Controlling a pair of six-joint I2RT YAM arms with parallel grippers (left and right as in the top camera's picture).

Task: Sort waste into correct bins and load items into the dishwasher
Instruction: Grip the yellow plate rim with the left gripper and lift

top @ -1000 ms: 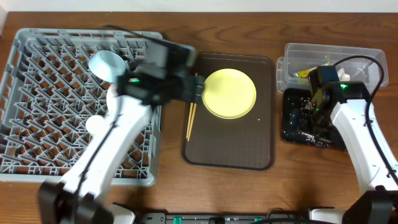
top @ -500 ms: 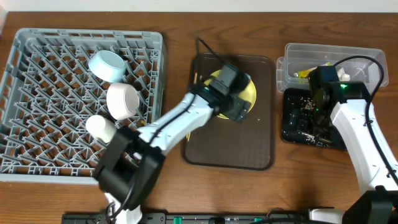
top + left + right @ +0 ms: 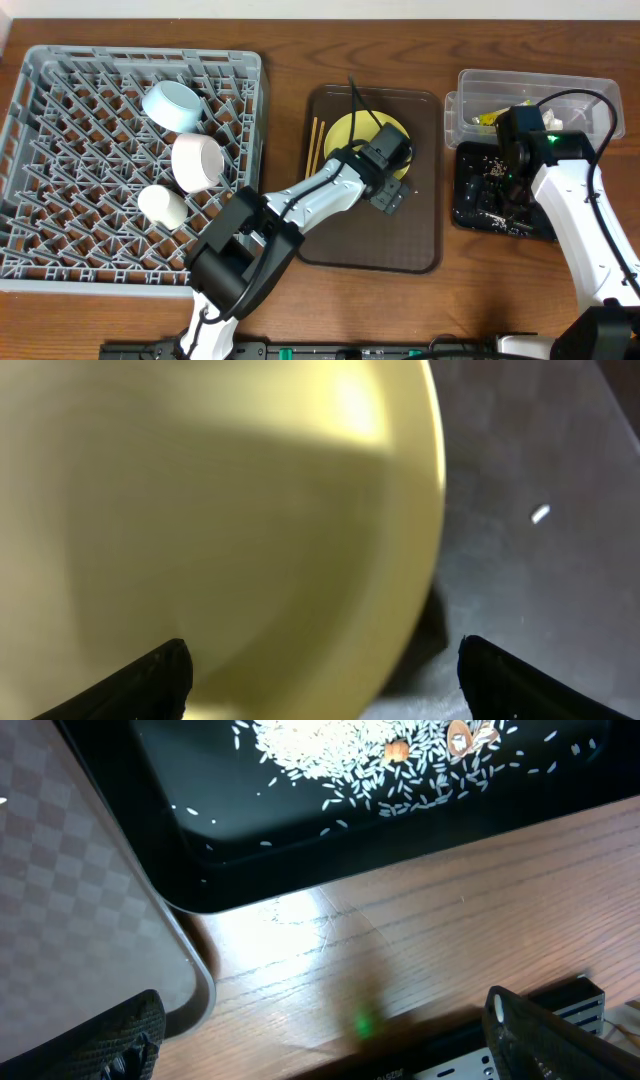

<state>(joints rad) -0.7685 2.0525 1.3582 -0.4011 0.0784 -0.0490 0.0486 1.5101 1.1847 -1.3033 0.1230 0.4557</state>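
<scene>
yellow plate (image 3: 343,137) is lying flat on the dark brown serving tray (image 3: 370,245), with the left arm reaching across it in the overhead view. chopsticks (image 3: 315,150) are lying on the same tray, just beside the plate's left rim.

left gripper (image 3: 325,672) is hanging low over the plate's edge with its jaws apart. one finger is sitting over the yellow surface, the other over the tray, and the rim is running between them. nothing is clamped. a single pale grain (image 3: 540,513) is lying on the tray near the rim.

right gripper (image 3: 325,1040) is gaping wide and holding nothing, hovering by the black tray (image 3: 230,890), where the rice crumbs (image 3: 340,750) are lying. the snack wrapper (image 3: 487,117) is sitting in the clear tub (image 3: 580,95).

the dish rack (image 3: 60,240) is already carrying the light blue bowl (image 3: 172,105), the white bowl (image 3: 197,160) and the white cup (image 3: 162,205).

judgement: the step in hand is taking the plate by its rim.
- the plate is lying flat, so the rim is probably the only purchase.
- the outer finger should be going down onto the tray and working under the lip before the jaws close.
- the surface is looking glossy and likely slippery, so a deep bite and a slow lift should be helping.
- the plate should be coming away to the right of the chopsticks, so it is not knocking them.
- it should be standing on edge between free pegs, apart from the bowls.
</scene>
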